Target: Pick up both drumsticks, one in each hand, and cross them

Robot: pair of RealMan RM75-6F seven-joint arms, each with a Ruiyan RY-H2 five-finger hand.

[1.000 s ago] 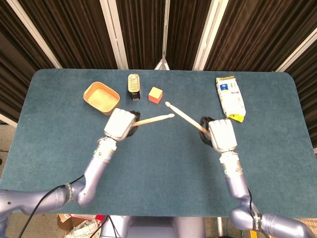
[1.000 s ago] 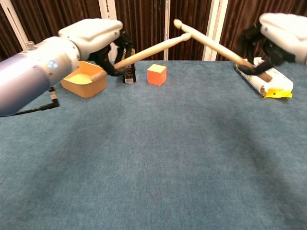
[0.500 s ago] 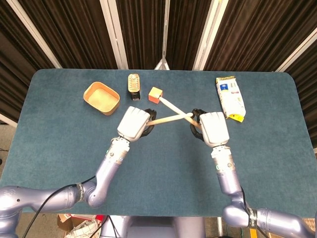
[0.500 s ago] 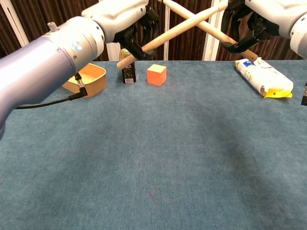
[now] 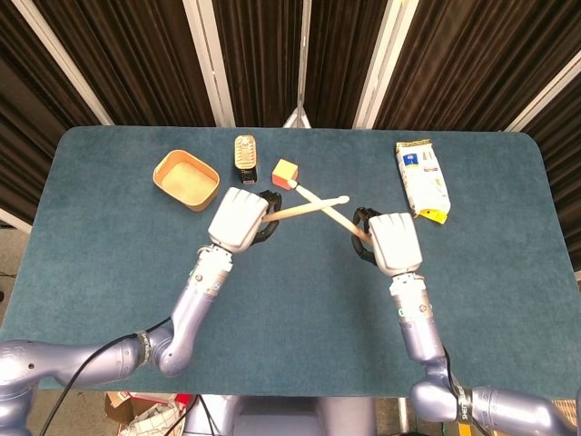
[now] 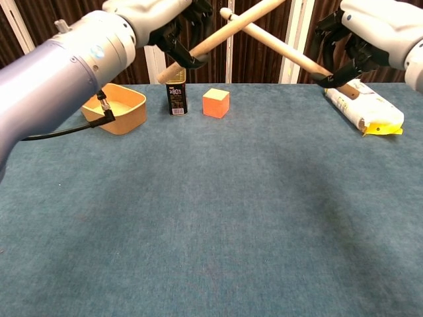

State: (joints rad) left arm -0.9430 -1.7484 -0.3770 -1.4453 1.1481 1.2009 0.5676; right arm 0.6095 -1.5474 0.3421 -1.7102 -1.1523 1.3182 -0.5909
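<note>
Two pale wooden drumsticks are held above the blue table, crossed over each other. My left hand [image 5: 238, 219] [image 6: 173, 18] grips one drumstick [image 5: 307, 208] [image 6: 225, 33] near its butt, its tip pointing right. My right hand [image 5: 392, 243] [image 6: 367, 30] grips the other drumstick [image 5: 328, 214] [image 6: 277, 46], whose tip points left toward the orange cube. The sticks overlap between the two hands in the head view and near the top edge in the chest view.
On the table lie a tan bowl [image 5: 186, 179] [image 6: 117, 109], a dark can [image 5: 245, 159] [image 6: 176, 97], an orange cube [image 5: 285, 173] [image 6: 215, 102] and a white snack packet [image 5: 422, 180] [image 6: 363, 109] at the right. The near half of the table [image 6: 211, 224] is bare cloth.
A second ago the stick tips barely met; both hands then moved inward and upward, crossing the sticks. Since half a second ago the hands shifted slightly apart, sticks still crossed.
</note>
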